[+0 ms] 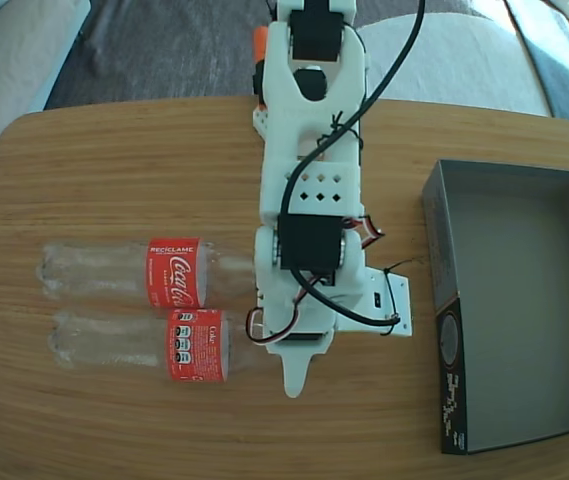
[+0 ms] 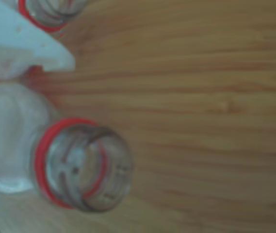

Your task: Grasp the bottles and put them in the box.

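Two bottles (image 1: 134,272) (image 1: 144,345) lay side by side at the left of the fixed view, and one box (image 1: 509,300) sat empty at the right. The gripper (image 1: 286,365) hung over their necks, its spread impossible to tell. Only the wrist view showed open, capless mouths: one (image 2: 82,167) at lower left, another (image 2: 48,12) at top left beside a white finger (image 2: 36,43).

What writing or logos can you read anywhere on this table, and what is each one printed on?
"RECICLAME" and "Coca-Cola": on the red label of the upper bottle in the fixed view.
"Coke": at the edge of the lower bottle's red label; the small white symbols and fine print there are too small to read.
White print and a round mark on the black side of the box: too small to read.
Wrist view: no text visible.
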You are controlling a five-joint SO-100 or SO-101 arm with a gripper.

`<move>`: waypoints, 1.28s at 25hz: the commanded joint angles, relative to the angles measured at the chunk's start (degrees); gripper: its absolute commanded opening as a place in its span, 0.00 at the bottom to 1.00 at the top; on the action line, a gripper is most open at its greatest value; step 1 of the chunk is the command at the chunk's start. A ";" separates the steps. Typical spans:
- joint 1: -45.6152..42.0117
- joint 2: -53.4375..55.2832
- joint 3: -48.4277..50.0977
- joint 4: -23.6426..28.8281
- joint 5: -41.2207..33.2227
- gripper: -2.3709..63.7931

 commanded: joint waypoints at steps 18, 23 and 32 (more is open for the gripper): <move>0.26 -0.79 -6.33 0.88 4.92 0.80; 0.26 -4.75 -11.16 1.67 4.92 0.80; -0.79 -6.24 -10.55 0.88 5.10 0.80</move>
